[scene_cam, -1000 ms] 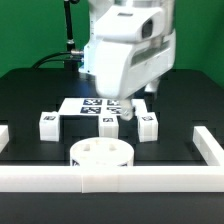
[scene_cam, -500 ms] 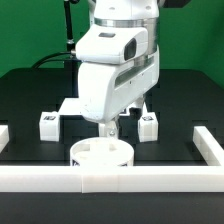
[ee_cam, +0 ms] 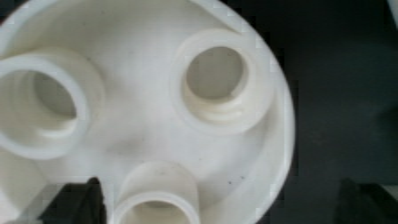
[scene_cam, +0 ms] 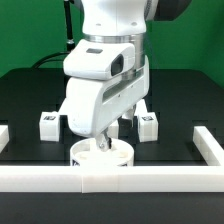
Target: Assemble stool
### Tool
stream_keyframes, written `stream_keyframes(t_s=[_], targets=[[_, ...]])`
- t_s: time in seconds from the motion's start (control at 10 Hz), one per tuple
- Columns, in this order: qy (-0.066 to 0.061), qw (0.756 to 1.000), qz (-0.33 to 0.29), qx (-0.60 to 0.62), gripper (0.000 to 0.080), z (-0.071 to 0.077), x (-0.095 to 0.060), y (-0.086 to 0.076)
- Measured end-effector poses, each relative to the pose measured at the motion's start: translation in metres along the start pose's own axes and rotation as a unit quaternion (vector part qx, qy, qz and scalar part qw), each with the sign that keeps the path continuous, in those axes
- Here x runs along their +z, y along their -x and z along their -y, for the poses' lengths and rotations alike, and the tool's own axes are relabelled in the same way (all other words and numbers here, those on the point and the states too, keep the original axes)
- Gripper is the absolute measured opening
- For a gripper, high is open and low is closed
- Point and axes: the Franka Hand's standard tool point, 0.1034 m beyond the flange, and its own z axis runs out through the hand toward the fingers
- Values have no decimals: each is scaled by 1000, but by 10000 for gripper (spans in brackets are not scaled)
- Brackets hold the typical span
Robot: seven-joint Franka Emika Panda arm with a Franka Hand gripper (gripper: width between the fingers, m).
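Note:
The round white seat (scene_cam: 103,160) lies by the front rail. It fills the wrist view (ee_cam: 160,90), sockets up, with three raised round sockets showing. My gripper (scene_cam: 101,146) hangs low over the seat's top. In the wrist view the gripper (ee_cam: 217,205) is open and empty. One dark fingertip (ee_cam: 71,200) is over the seat beside a socket (ee_cam: 169,200), and the other stands outside the seat's rim. One tagged leg (scene_cam: 47,123) stands at the exterior view's left and another (scene_cam: 148,123) at its right. The third leg is hidden behind the arm.
A long white rail (scene_cam: 110,181) runs along the front, with side rails at the exterior view's left (scene_cam: 4,135) and right (scene_cam: 208,146). A corner of the marker board (scene_cam: 68,104) shows behind the arm. A black cable hangs at the back.
The arm has come forward and down, from above the marker board and the middle leg to just over the seat. The two visible legs and the seat have not moved.

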Motion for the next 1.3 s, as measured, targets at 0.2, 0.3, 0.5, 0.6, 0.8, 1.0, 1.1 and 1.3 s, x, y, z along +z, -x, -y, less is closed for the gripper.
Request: stream_keyframes(t_s=[0.2,0.3,0.5,0.6,0.8,1.0,1.1,1.3], targets=[[-8,1000,3,2,650,4,13,4],[-11,1000,4,3,650,5,18,6],[-16,1000,6,3,650,8,24,7],[-18,1000,7,4,649,9,27,8],[-12,1000,3,4,649,7,28,8],[-12,1000,3,4,472,7,28,8],[-12,1000,3,4,472,7,28,8],[-17,1000,6,4,101,10,30,9]])
